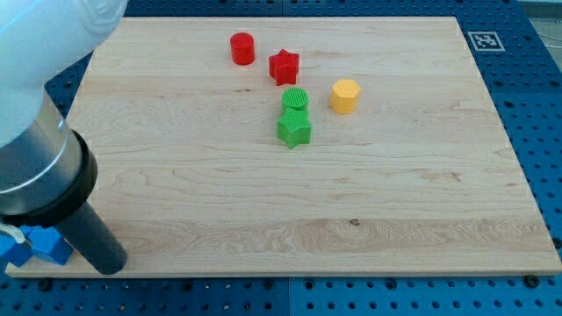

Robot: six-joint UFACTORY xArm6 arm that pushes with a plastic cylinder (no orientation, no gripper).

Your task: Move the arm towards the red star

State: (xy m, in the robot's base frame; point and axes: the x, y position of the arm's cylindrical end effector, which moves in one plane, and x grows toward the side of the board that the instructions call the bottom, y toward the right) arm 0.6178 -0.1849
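The red star (284,67) lies near the view's top centre of the wooden board (404,202). A red cylinder (242,48) stands just to its upper left. A green cylinder (296,100) and a green star (294,129) touch each other below the red star. A yellow hexagonal block (344,96) lies to the right. My tip (107,262) rests at the board's bottom left corner, far from the red star, next to blue blocks (39,246) partly hidden by the arm.
The white and dark arm body (39,132) fills the view's left side. A blue pegboard surface (527,96) surrounds the board, with a fiducial marker (483,40) at the top right.
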